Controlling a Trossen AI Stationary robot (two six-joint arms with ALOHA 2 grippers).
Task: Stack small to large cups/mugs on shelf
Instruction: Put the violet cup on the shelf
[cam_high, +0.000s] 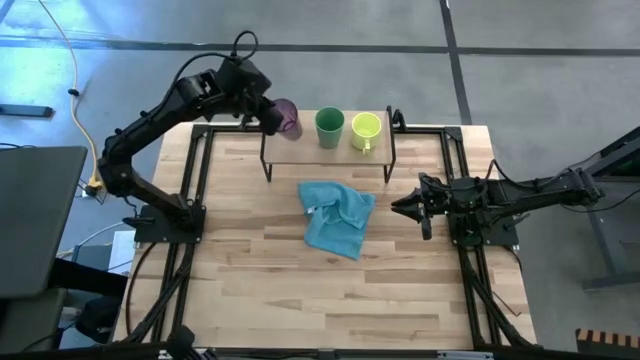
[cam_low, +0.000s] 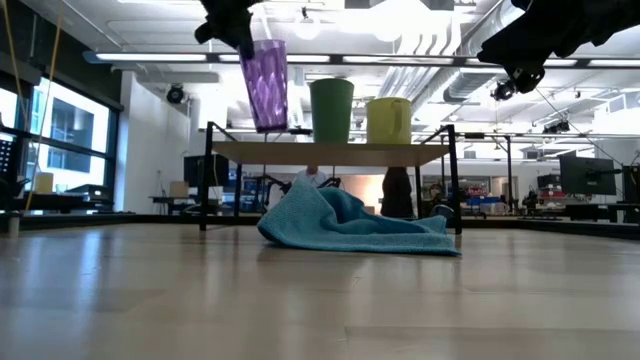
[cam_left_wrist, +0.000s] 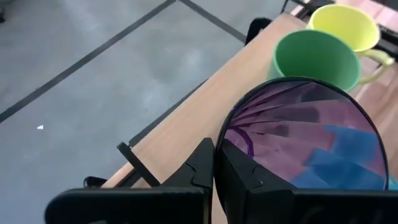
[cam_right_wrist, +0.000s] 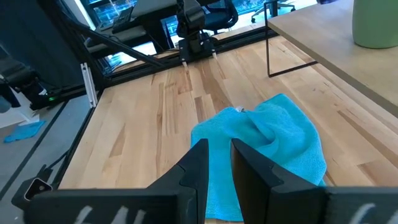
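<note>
The purple tumbler (cam_low: 267, 85) hangs just above the left end of the shelf (cam_low: 330, 152), with my left gripper (cam_high: 266, 112) shut on it. On the shelf top the green cup (cam_high: 329, 127) stands on its base in the middle. The yellow mug (cam_high: 366, 130) stands to its right, handle toward the table's near edge. My right gripper (cam_right_wrist: 219, 155) waits at the table's right side, near the light blue cloth (cam_high: 338, 215). Its fingers stand a little apart with nothing between them. My left gripper pinches the tumbler's wall at the rim (cam_left_wrist: 221, 134), on the side away from the green cup. One finger (cam_left_wrist: 245, 171) is inside the tumbler and the other (cam_left_wrist: 200, 167) is outside. The fingers slant down from the table's left. The tumbler hangs nearly upright, mouth up, clear of the shelf.
The cloth lies crumpled on the table in front of the shelf. Black frame rails (cam_high: 196, 180) run along both sides of the table. The shelf's thin black legs (cam_low: 208, 175) stand at its ends. Bare wood shows toward the near edge (cam_high: 330, 310).
</note>
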